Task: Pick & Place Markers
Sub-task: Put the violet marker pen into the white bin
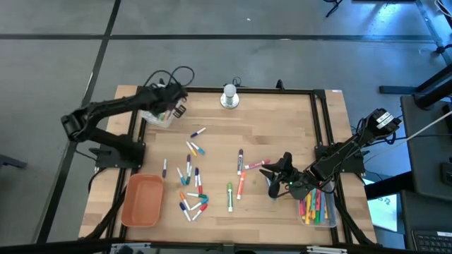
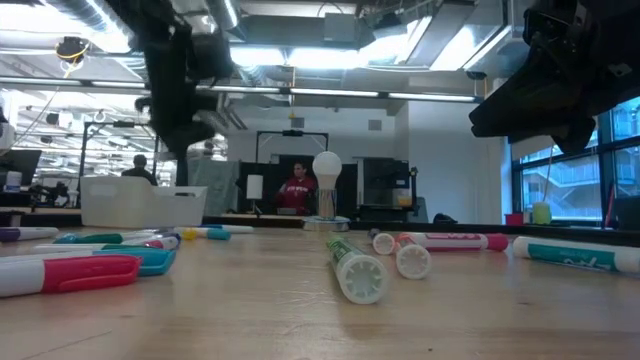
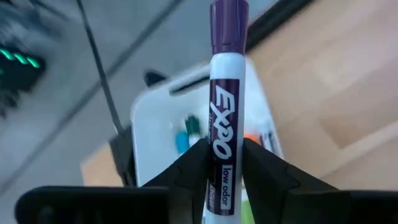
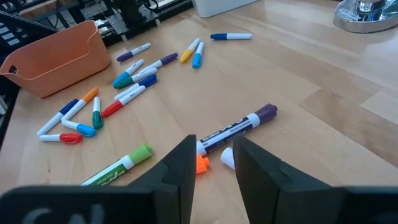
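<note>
My left gripper (image 1: pixel 175 106) (image 3: pixel 225 149) is at the table's far left, over the white tray (image 1: pixel 157 116) (image 3: pixel 155 124), shut on a white marker with a purple cap (image 3: pixel 227 93). A few markers lie inside that tray. My right gripper (image 1: pixel 268 173) (image 4: pixel 214 155) is open and hovers at the right. Its fingers stand above the capped end of a pink marker (image 4: pixel 239 127) without touching it. Several loose markers (image 1: pixel 192 176) lie flat on the wood, among them a green one (image 1: pixel 229 196) (image 4: pixel 121 163). My left gripper pinches the purple-capped marker by its white barrel (image 3: pixel 225 165), at the printed label, between the two fingers. The marker runs along the fingers, its cap end (image 3: pixel 229 25) sticking out ahead. It is lifted clear above the white tray.
An orange tray (image 1: pixel 141 201) (image 4: pixel 53 56) stands at the near left. A clear tray holding markers (image 1: pixel 316 208) sits by the right arm's base. A metal lamp base (image 1: pixel 229 97) stands at the far edge. Bare wood lies between the marker groups.
</note>
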`<action>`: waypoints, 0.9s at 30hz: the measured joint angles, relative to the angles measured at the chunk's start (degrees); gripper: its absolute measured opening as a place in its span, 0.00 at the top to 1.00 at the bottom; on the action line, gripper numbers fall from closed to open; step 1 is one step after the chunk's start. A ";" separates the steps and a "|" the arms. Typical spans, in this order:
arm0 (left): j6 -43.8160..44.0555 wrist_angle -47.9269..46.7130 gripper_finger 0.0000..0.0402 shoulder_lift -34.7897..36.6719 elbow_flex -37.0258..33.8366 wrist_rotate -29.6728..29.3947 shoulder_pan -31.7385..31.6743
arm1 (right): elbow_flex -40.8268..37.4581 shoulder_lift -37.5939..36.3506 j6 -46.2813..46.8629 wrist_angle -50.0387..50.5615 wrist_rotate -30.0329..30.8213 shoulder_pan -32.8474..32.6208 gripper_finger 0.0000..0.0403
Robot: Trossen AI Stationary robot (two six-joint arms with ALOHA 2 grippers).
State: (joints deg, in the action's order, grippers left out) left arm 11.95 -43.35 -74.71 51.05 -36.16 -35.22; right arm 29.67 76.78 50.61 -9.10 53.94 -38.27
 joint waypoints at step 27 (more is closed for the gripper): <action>16.65 43.44 0.72 -17.69 -0.09 29.39 25.16 | 0.00 -0.01 6.26 0.39 2.27 0.00 0.74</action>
State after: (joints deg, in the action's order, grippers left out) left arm 28.60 0.09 -92.40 50.96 -6.77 -10.06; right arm 29.67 76.77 56.86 -8.71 56.22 -38.28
